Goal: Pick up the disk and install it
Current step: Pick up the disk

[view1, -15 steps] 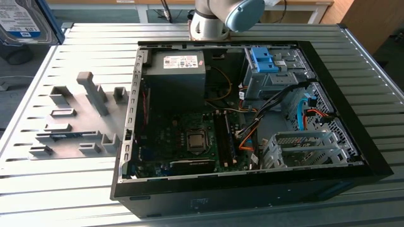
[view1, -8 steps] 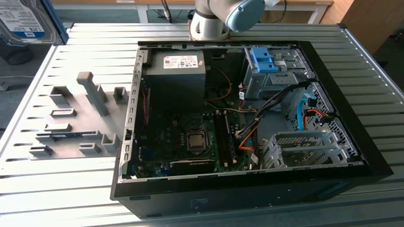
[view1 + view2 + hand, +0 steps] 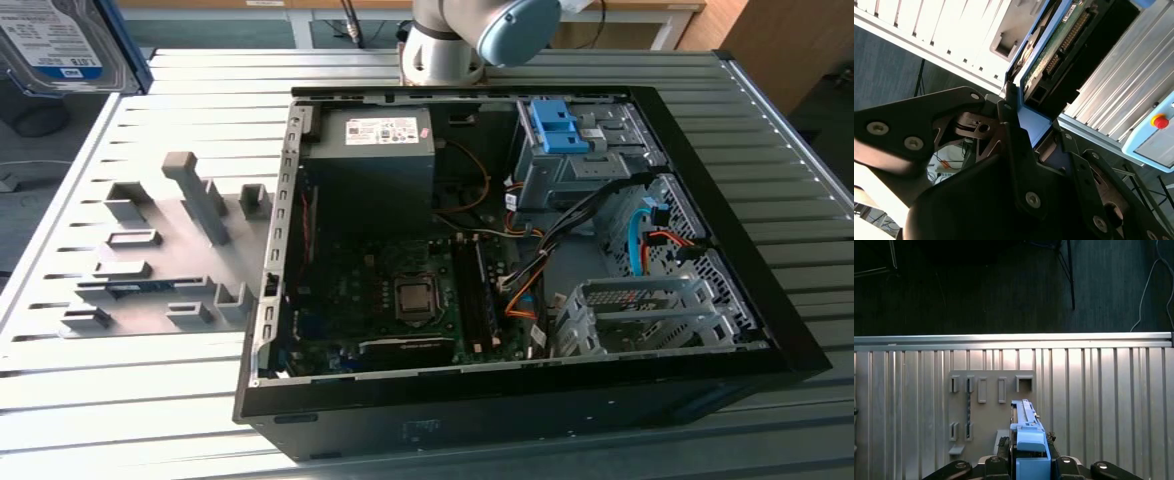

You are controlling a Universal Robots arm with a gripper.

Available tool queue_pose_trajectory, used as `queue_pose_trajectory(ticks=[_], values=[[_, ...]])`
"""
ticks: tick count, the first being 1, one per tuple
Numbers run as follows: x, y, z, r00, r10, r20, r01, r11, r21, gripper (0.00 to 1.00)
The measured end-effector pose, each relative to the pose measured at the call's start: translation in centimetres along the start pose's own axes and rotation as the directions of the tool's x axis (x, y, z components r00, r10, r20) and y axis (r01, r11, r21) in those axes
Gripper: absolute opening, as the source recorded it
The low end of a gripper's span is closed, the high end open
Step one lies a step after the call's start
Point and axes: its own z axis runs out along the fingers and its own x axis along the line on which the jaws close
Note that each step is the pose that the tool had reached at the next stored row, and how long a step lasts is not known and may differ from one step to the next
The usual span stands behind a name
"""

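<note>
The disk [image 3: 60, 45] hangs in the air at the exterior view's top left corner, its white label with the blue lower band facing the camera. In the first wrist view I see the disk [image 3: 1026, 432] edge-on, its blue rail toward the camera, with my gripper [image 3: 1031, 462] shut on it high above the slatted table. In the second wrist view the black fingers [image 3: 1011, 125] clamp the disk [image 3: 1054, 50], whose green circuit board side shows.
An open black computer case [image 3: 727, 215] lies on the table, with a blue-latched drive cage [image 3: 561, 130] at its far right and a grey metal cage [image 3: 654, 315] nearer. A grey fixture plate [image 3: 160, 260] lies to its left, below the disk. The arm's base [image 3: 461, 35] stands behind.
</note>
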Motion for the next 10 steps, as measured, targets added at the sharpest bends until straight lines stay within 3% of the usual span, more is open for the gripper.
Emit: queue_pose_trajectory(ticks=[10], values=[[-0.02, -0.80, -0.01, 1.0000, 0.000, 0.0000, 0.000, 1.0000, 0.0000, 0.36]])
